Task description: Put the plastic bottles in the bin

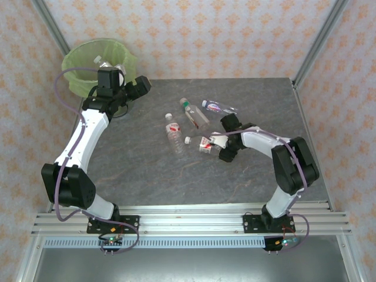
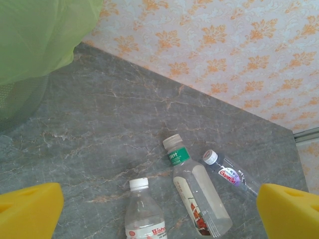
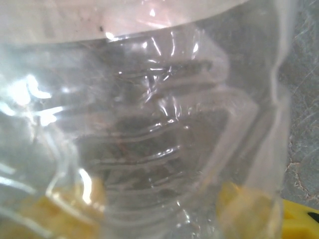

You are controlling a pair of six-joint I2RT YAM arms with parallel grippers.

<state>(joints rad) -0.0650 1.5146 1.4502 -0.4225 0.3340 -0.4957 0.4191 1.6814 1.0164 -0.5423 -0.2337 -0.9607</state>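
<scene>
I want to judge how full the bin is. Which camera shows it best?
Top external: the bin is seen from above, most of its rim, the left arm across its near side. Left wrist catches a corner of its green bag.

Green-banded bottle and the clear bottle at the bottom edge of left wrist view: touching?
Apart. Left wrist view shows bare table between green-banded bottle and clear bottle.

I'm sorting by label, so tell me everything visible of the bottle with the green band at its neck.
The green-banded bottle is clear plastic with a pale cap, a green printed band under the neck and red print on its body label. It lies on its side on the grey marbled table, cap toward the back wall, between a white-capped bottle and a smaller purple-labelled bottle, touching neither as far as shows.
</scene>
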